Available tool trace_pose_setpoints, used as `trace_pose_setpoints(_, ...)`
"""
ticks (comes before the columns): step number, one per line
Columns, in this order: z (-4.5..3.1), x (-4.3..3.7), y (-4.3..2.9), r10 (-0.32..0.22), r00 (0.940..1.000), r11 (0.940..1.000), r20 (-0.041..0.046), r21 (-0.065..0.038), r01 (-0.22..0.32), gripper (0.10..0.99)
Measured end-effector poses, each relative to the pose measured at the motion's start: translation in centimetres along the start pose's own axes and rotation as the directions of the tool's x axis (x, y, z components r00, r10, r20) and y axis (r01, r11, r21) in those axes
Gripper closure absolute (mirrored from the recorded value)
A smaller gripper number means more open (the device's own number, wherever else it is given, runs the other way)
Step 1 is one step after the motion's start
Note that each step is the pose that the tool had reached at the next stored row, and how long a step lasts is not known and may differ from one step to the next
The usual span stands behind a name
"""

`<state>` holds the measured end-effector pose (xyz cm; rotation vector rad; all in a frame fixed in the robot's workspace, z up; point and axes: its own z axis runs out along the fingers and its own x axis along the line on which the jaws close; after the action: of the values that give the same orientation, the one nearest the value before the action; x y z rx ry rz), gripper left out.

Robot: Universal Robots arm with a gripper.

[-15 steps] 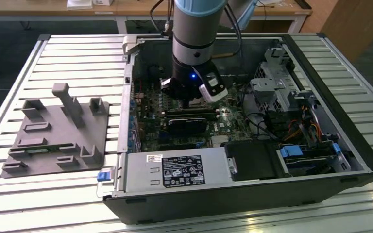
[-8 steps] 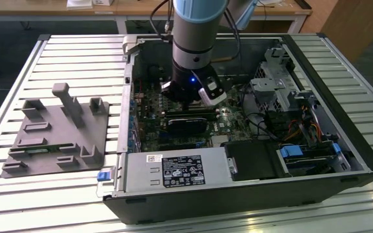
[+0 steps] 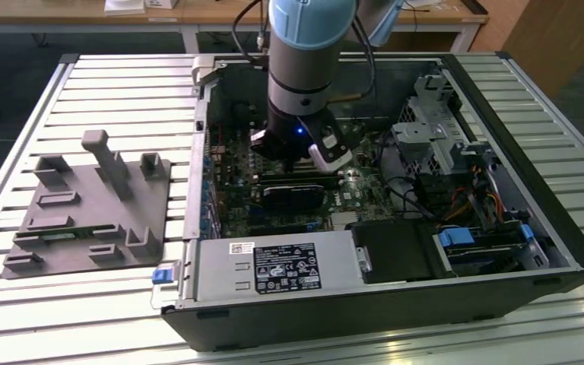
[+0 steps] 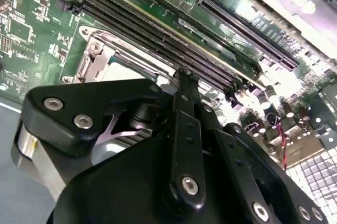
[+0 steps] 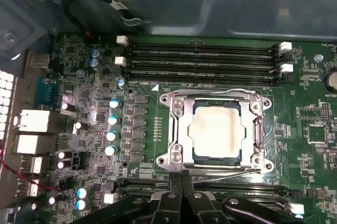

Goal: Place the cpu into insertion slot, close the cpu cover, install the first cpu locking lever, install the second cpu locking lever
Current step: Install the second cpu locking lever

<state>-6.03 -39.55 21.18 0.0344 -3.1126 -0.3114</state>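
Cpu (image 5: 217, 130) seated in insertion slot (image 5: 181, 132), centre-right of first wrist view, cpu cover (image 5: 256, 132) down around it. Tool (image 5: 182, 177) fingers pressed together, empty, at cover's lower edge.

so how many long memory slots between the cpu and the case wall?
4 memory slots, side by side in one bank between the cpu and the case wall. More slots lie on the cpu's other side, partly hidden behind the gripper.

Legible text: "BATTERY" on the motherboard. Power-supply label (image 3: 285, 268): black, print too small to make out.
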Motion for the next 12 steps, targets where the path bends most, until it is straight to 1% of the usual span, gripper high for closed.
trace_pose_setpoints(2,-0.06,0.14,-0.35,0.000,1.0000,0.9999,0.0003,-0.012,0.000,0.980)
trace_pose_setpoints(3,-0.08,0.21,-0.49,0.000,1.0000,0.9998,0.0006,-0.020,0.000,0.980)
trace_pose_setpoints(5,-0.12,0.29,-0.74,-0.001,1.0000,0.9992,0.0009,-0.040,0.001,0.980)
trace_pose_setpoints(7,-0.04,0.34,-0.97,-0.001,1.0000,0.9989,0.0010,-0.048,0.001,0.980)
trace_pose_setpoints(9,0.19,0.38,-1.10,-0.001,1.0000,0.9987,0.0012,-0.051,0.001,0.980)
trace_pose_setpoints(12,0.44,0.69,-1.16,-0.001,1.0000,0.9984,0.0017,-0.056,0.001,0.980)
